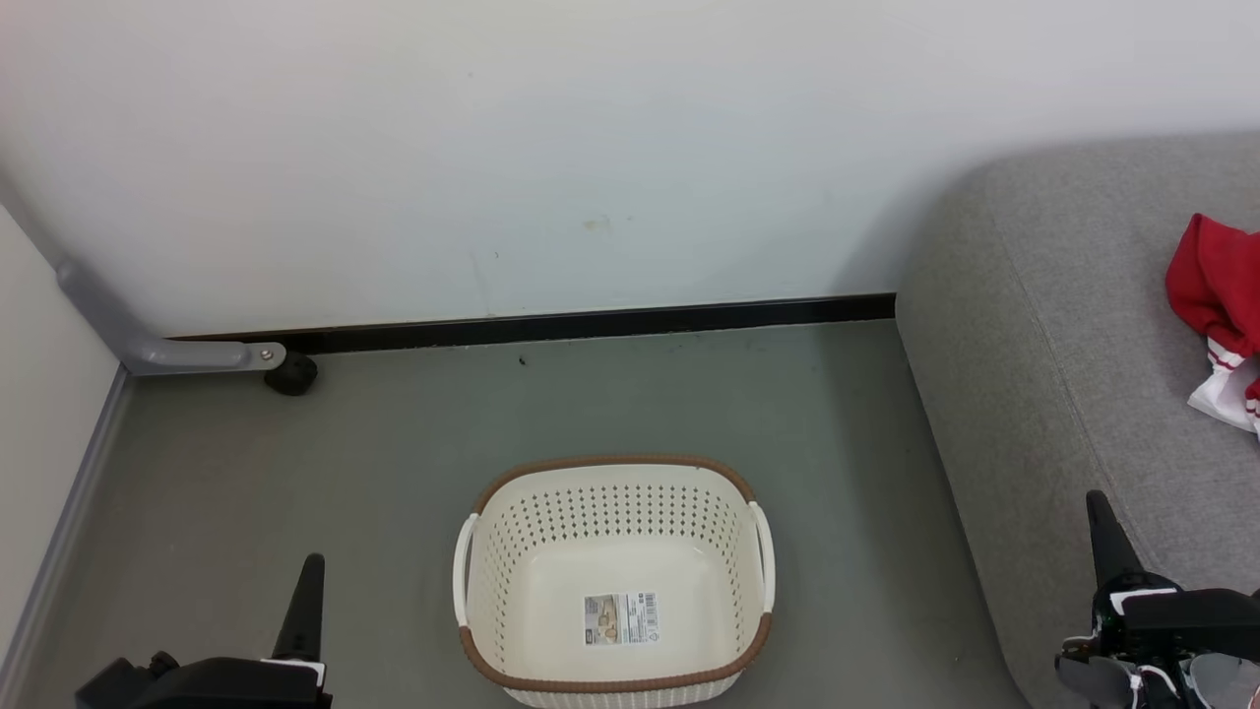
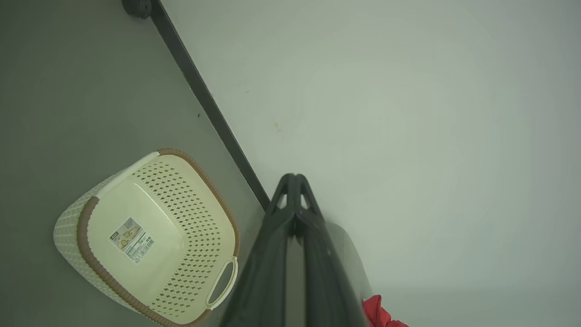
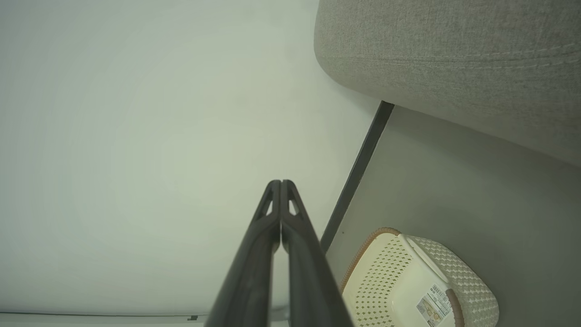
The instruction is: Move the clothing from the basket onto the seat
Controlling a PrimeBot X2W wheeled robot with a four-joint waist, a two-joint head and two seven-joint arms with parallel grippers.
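The left jaws are clenched on nothing, their two dark fingers (image 2: 268, 254) pressed together tip to tip, and the right jaws are the same, with fingers (image 3: 254, 263) closed flat against each other and empty. The basket (image 1: 615, 460) stands on the floor (image 1: 394, 443) between the two sets of jaws and a little ahead of them. Its inside is bare but for the paper label (image 1: 620, 618) on its bottom. The clothing (image 1: 1216, 286), red with white trim, lies bunched on the seat (image 1: 1073, 295), ahead of the right jaws and off to their right, well apart from them. The heap runs past the edge of the head view, so how many garments it holds cannot be told. Judged from this, the moving looks done or all but done: nothing is left in the basket to lift, neither arm carries anything, and what remains is at most a tidying of the pile on the seat.
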